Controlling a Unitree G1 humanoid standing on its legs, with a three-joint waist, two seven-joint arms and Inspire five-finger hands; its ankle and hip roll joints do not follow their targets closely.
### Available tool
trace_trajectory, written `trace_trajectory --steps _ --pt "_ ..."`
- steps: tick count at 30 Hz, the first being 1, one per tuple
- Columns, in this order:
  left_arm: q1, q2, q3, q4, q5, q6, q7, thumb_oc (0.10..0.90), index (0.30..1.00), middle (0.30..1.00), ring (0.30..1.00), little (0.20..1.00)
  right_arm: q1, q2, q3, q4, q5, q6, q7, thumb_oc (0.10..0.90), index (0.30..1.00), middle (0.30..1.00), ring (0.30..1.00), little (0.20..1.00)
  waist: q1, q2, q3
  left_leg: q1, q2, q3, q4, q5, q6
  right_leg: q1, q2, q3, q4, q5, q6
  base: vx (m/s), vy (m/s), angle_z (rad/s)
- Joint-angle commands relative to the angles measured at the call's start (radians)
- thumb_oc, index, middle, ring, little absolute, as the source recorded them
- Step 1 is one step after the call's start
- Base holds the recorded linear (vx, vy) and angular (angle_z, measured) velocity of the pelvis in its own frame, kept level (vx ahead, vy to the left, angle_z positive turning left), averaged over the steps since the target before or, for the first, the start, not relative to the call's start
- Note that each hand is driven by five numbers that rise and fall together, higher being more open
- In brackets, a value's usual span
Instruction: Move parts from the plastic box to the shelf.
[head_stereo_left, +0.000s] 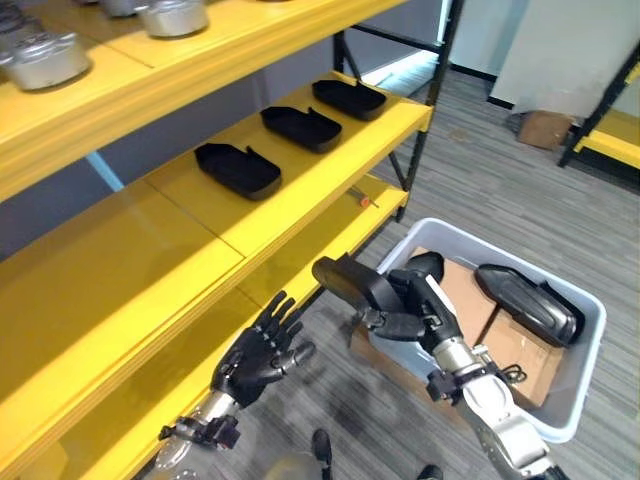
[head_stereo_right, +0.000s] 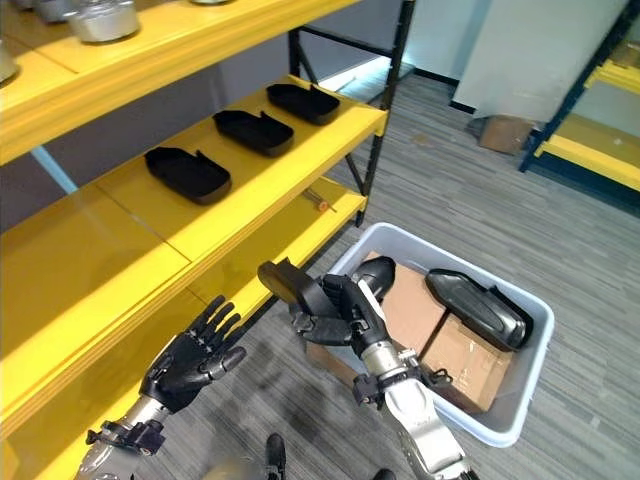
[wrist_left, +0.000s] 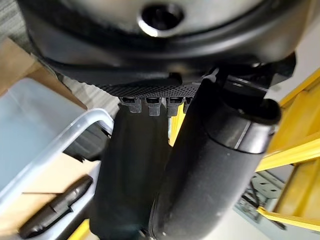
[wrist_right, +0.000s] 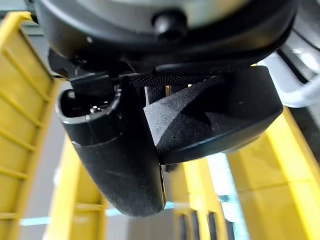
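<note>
Progress, judged from what lies where: three black moulded parts (head_stereo_left: 238, 169) sit in a row on the middle yellow shelf (head_stereo_left: 300, 215), well apart from one another, the farthest near the shelf's end post. Two more black parts lie in the grey plastic box (head_stereo_left: 585, 355) on the floor, resting on the brown cardboard (head_stereo_left: 470, 300) that lines the bottom. A fourth piece, the carried part (head_stereo_left: 352, 283), is in the right hand (head_stereo_left: 415, 300), lifted clear of the box and held between its near rim and the front edge of the shelf. So roughly three placed, one in transit, at least two left to fetch; whether anything else lies under the cardboard cannot be told.

Right hand: fingers and thumb curled round the carried part, clamping it. The right wrist view shows the thumb (wrist_right: 117, 165) lying along one face of the textured black piece (wrist_right: 215, 117), with yellow shelf members beyond, which fits a carry toward the rack.

Left hand (head_stereo_left: 262, 352): low in front of the shelf's lower board, fingers spread and nearly straight, holding nothing and touching nothing that I can see. It hovers just beside the carried part but apart from it.

Other items: silver metal housings (head_stereo_left: 45, 58) on the top shelf, and a small red-tipped object (head_stereo_left: 364, 200) on the lower board near the post, too small to identify. Open shelf surface lies on the near side of the three placed parts, a likely spot for the next one.
</note>
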Motion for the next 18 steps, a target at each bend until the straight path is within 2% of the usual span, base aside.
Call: trace_trajectory --steps 1,4,6,7,10,13,15,17,18 --pt "-0.062 0.000 -0.002 -0.121 -0.031 -0.084 -0.041 0.900 1.000 1.000 1.000 1.000 -0.096 -0.008 -0.082 -0.112 0.042 -0.186 0.011 0.400 0.300 0.300 0.300 0.300 -0.007 0.000 -0.089 0.091 0.019 0.021 -0.007 -0.135 -0.050 0.020 0.167 -0.030 -0.046 -0.043 -0.036 0.05 0.016 0.69" --pt "-0.066 -0.017 -0.002 -0.147 -0.004 -0.090 0.001 0.900 1.000 1.000 1.000 1.000 -0.108 -0.021 -0.093 -0.115 0.017 -0.196 0.011 0.400 0.300 0.300 0.300 0.300 -0.008 -0.012 -0.092 0.086 -0.003 -0.007 -0.007 -0.132 -0.054 0.033 0.230 -0.011 -0.066 -0.062 -0.066 0.05 -0.003 0.24" --pt "-0.088 -0.030 -0.018 -0.158 0.013 -0.093 0.015 0.900 1.000 1.000 1.000 1.000 -0.118 -0.029 -0.087 -0.129 -0.050 -0.215 -0.016 0.400 0.300 0.300 0.300 0.300 -0.028 -0.018 -0.090 0.073 -0.030 -0.059 0.013 -0.133 -0.052 0.035 0.263 0.085 -0.116 -0.040 -0.080 0.06 -0.037 0.29" --pt "-0.108 -0.041 -0.024 -0.147 0.024 -0.121 0.034 0.900 1.000 1.000 1.000 1.000 -0.118 -0.036 -0.086 -0.146 -0.098 -0.250 -0.013 0.400 0.300 0.300 0.300 0.300 -0.035 -0.020 -0.089 0.055 -0.039 -0.089 0.028 -0.134 -0.054 0.038 0.268 0.121 -0.147 -0.021 -0.084 0.02 -0.086 0.82" --pt "-0.101 -0.058 -0.010 -0.147 0.043 -0.145 0.062 0.900 1.000 1.000 1.000 1.000 -0.118 -0.039 -0.082 -0.152 -0.125 -0.286 0.014 0.400 0.300 0.300 0.300 0.300 -0.028 -0.018 -0.091 0.051 -0.041 -0.087 0.037 -0.136 -0.061 0.050 0.256 0.118 -0.185 0.000 -0.078 0.04 -0.077 0.61" --pt "-0.073 -0.056 0.014 -0.158 0.093 -0.178 0.074 0.900 1.000 1.000 1.000 1.000 -0.120 -0.042 -0.075 -0.156 -0.126 -0.310 0.037 0.400 0.300 0.300 0.300 0.300 -0.019 -0.015 -0.096 0.044 -0.053 -0.055 0.100 -0.170 -0.065 0.063 0.236 0.098 -0.220 0.017 -0.071 0.07 -0.068 -0.04" --pt "-0.071 -0.052 0.022 -0.163 0.102 -0.187 0.080 0.900 1.000 1.000 1.000 1.000 -0.125 -0.050 -0.068 -0.164 -0.131 -0.318 0.034 0.400 0.300 0.300 0.300 0.300 -0.016 -0.016 -0.089 0.001 -0.057 -0.015 0.196 -0.198 -0.072 0.069 0.215 0.068 -0.232 0.026 -0.073 0.00 -0.039 0.09" --pt "-0.087 -0.052 0.012 -0.163 0.117 -0.186 0.084 0.900 1.000 1.000 1.000 1.000 -0.130 -0.058 -0.061 -0.170 -0.152 -0.309 -0.006 0.400 0.300 0.300 0.300 0.300 -0.028 -0.018 -0.078 -0.036 -0.016 0.075 0.268 -0.216 -0.086 0.071 0.191 0.020 -0.226 0.026 -0.078 -0.04 0.026 0.55" --pt "-0.102 -0.051 0.000 -0.164 0.138 -0.194 0.100 0.900 1.000 1.000 1.000 1.000 -0.146 -0.055 -0.048 -0.147 -0.168 -0.312 -0.033 0.400 0.300 0.300 0.300 0.300 -0.043 -0.008 -0.076 -0.027 0.029 0.126 0.256 -0.206 -0.099 0.063 0.181 -0.015 -0.207 0.015 -0.083 0.01 0.134 1.20"
